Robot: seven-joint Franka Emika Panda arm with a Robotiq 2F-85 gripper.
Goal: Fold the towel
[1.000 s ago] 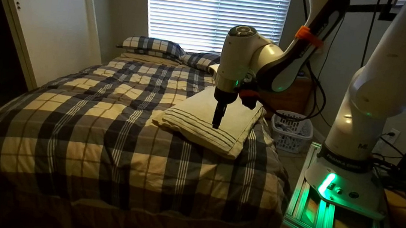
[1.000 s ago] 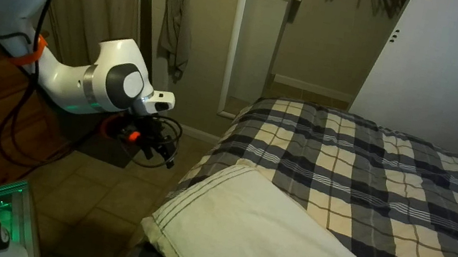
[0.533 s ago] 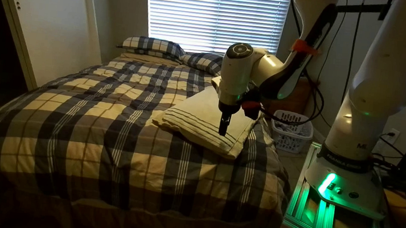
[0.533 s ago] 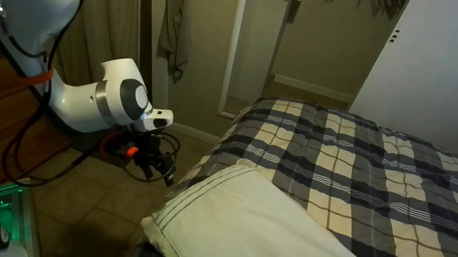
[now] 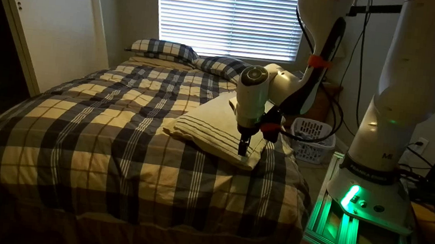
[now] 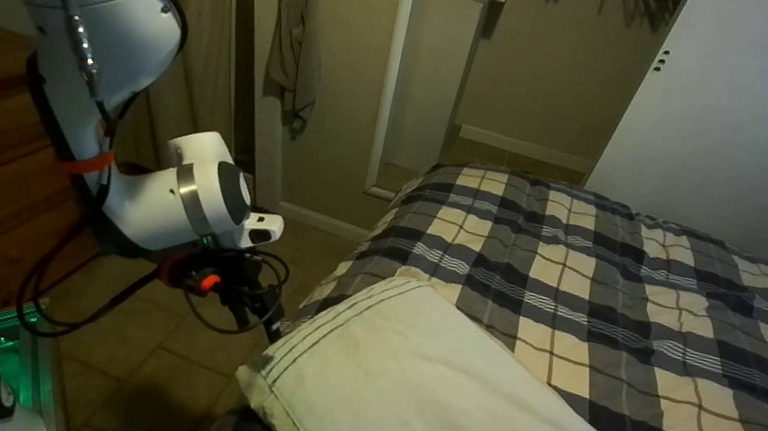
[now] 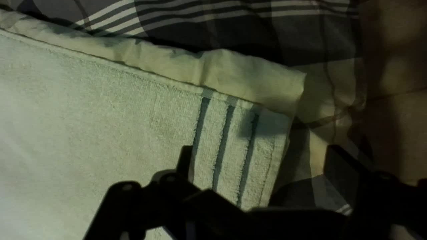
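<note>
1. Cream terry towel (image 7: 126, 110), lying on plaid bed (image 5: 128, 128) near its edge, over a smoother pale layer (image 7: 240, 75).
2. Probably light, soft, limp, hardly slippery; pinch at striped end (image 7: 233, 143), top layer only.
3. Wide-spread gripper (image 7: 258, 155), holding nothing, straddling that end; touching or not, cannot tell.

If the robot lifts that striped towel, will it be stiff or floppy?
Probably floppy: the towel looks like soft cloth with a thin edge. Its fuzzy surface suggests it may not slip easily. The pale fabric showing beneath might drag along with it.
</note>
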